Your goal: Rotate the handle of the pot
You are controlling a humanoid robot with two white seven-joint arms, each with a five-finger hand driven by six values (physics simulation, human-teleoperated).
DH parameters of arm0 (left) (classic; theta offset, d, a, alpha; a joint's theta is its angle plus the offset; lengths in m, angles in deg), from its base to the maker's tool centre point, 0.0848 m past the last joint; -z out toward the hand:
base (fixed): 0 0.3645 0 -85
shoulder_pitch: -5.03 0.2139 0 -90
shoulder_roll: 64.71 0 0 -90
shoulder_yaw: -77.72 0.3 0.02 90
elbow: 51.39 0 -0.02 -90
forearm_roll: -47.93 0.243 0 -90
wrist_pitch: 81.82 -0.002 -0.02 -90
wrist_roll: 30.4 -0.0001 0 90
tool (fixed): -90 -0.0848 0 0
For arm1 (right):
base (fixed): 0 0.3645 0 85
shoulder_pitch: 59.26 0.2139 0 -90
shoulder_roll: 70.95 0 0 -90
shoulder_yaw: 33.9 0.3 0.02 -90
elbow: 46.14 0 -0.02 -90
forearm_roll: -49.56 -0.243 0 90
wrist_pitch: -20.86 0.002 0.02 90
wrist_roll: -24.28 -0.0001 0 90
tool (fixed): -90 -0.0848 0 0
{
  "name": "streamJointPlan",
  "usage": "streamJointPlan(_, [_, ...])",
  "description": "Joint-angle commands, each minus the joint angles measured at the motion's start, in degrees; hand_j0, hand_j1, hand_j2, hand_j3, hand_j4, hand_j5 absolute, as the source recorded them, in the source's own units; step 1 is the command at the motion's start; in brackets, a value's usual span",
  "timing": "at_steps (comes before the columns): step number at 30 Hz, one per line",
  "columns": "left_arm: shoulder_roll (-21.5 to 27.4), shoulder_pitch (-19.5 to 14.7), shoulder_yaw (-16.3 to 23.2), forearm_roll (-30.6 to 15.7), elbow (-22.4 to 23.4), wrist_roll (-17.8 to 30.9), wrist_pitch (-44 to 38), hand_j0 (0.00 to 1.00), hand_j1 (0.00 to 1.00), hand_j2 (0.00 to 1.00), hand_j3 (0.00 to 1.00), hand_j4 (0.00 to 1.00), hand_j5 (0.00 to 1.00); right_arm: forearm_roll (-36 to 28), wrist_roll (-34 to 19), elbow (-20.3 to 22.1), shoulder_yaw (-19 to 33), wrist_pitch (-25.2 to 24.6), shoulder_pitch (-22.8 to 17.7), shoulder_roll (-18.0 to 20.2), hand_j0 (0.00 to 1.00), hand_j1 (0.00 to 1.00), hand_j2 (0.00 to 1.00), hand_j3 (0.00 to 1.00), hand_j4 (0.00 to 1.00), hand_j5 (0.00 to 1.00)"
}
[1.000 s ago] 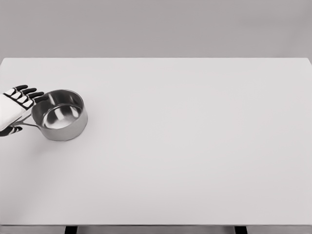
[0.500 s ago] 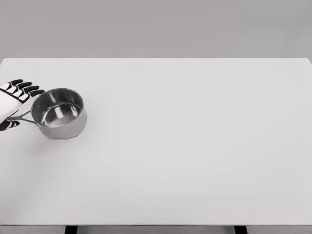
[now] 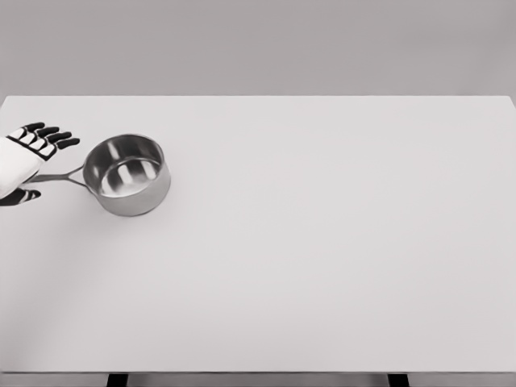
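A shiny steel saucepan (image 3: pixel 126 175) stands upright on the white table (image 3: pixel 322 242) at the left. Its thin handle (image 3: pixel 63 176) points left toward my left hand (image 3: pixel 36 165). That hand comes in at the left edge with its black fingers (image 3: pixel 50 134) stretched out flat above the handle and the thumb (image 3: pixel 24 196) below it. The handle's far end reaches the palm, and no finger curls around it. My right hand does not show.
The table's left edge lies just under my left hand. Its far edge runs along the top of the picture in front of a grey wall.
The pot has slid to the right and slightly away from me, so more of its handle shows. My left hand has stayed almost in place at the left edge.
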Motion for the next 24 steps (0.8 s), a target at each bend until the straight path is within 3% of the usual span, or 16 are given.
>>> streamJointPlan(1, [-0.2,0.0,0.4,-0.3,0.6,0.0,0.0,1.00,1.00,1.00,1.00,1.00,1.00,0.0,0.0,0.0,0.0,0.0,0.0,0.0,1.00,1.00,1.00,1.00,1.00,1.00])
streamJointPlan(15, [-1.7,-2.3,0.9,-0.2,1.7,0.0,0.0,1.00,1.00,1.00,1.00,1.00,1.00,0.0,0.0,0.0,0.0,0.0,0.0,0.0,1.00,1.00,1.00,1.00,1.00,1.00])
streamJointPlan(19, [-1.7,-4.6,4.5,-0.3,3.1,0.0,-0.5,1.00,1.00,1.00,1.00,1.00,1.00,0.0,0.0,0.0,0.0,0.0,0.0,0.0,1.00,1.00,1.00,1.00,1.00,1.00])
streamJointPlan(24, [-1.7,-5.7,5.7,-0.3,3.7,0.0,-1.1,1.00,1.00,1.00,1.00,1.00,1.00,0.0,0.0,0.0,0.0,0.0,0.0,0.0,1.00,1.00,1.00,1.00,1.00,1.00])
